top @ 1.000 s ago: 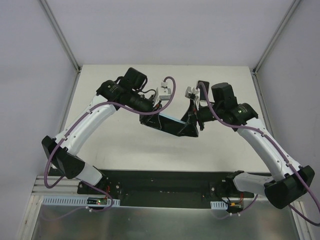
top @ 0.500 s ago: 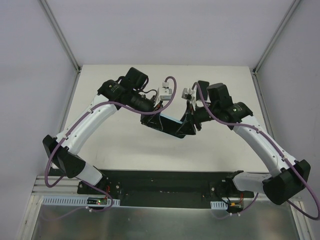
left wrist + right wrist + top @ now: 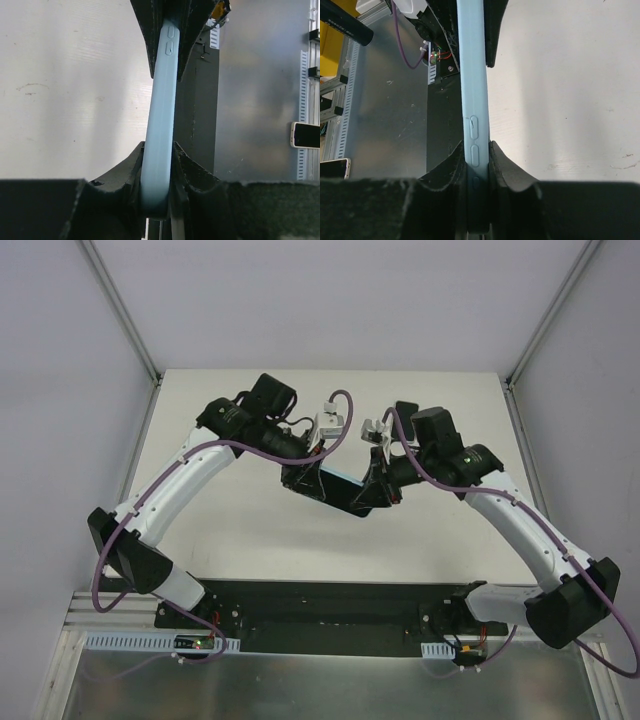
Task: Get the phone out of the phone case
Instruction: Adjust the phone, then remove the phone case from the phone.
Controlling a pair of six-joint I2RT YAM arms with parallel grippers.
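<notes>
Phone case (image 3: 159, 125), phone (image 3: 338, 492) inside; tight between left pincer (image 3: 159, 155) and right pincer (image 3: 476, 150)

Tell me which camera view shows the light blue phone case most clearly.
The left wrist view: the phone case runs edge-on, side buttons visible, from the left pincer to the right pincer. The right wrist view shows a similar edge, cut off at the top. The top external view shows only a thin blue sliver.

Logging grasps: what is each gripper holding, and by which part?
Both hold the light-blue phone case: left gripper clamps one end, right gripper the opposite end, by its side buttons.
</notes>
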